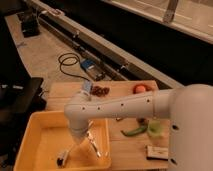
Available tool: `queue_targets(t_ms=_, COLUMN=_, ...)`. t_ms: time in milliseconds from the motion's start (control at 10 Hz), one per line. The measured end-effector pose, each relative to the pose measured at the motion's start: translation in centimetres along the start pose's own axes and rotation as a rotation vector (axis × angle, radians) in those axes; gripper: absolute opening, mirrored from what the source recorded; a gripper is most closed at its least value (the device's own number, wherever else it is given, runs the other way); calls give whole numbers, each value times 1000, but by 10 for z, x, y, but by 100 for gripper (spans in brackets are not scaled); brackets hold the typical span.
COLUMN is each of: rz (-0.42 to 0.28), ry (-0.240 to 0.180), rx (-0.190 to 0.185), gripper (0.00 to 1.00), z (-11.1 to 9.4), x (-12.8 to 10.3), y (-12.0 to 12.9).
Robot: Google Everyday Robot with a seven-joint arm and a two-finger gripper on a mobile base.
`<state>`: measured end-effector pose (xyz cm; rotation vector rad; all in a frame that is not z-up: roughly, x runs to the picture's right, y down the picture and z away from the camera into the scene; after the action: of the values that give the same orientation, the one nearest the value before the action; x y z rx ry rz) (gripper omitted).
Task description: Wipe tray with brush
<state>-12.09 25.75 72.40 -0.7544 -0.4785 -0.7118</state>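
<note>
The yellow tray [37, 131] lies at the lower left on the wooden table. My gripper [75, 141] hangs from the white arm over the tray's middle, pointing down. It is shut on the pale handle of the brush [67, 152]. The brush slants down to the left, and its dark head rests on the tray floor near the front edge. A thin metal utensil [95, 145] lies inside the tray just right of the gripper.
On the table right of the tray lie a green vegetable [132, 131], a green cup [155, 127] and a small box [156, 151]. An orange fruit [141, 88] and a dark reddish cluster [100, 91] sit at the back. A black chair [20, 95] stands left.
</note>
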Motion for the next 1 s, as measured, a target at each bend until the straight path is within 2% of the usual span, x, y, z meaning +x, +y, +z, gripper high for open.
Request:
queue_targets(t_ms=200, rz=46, ry=22, rx=-29, gripper=0, z=0, x=28, y=6)
queue_targets(t_ms=400, rz=57, ry=52, rx=-26, gripper=0, z=-8, x=53, y=-8)
queue_targets(t_ms=500, rz=49, ry=63, rx=-15, gripper=0, z=-15, x=55, y=-15)
queue_targets(t_ms=700, rz=6, ry=84, rx=7, gripper=0, z=-25, x=46, y=-32)
queue_targets(t_ms=1000, rz=-101, ry=85, rx=45, gripper=0, z=-30, x=12, y=-65)
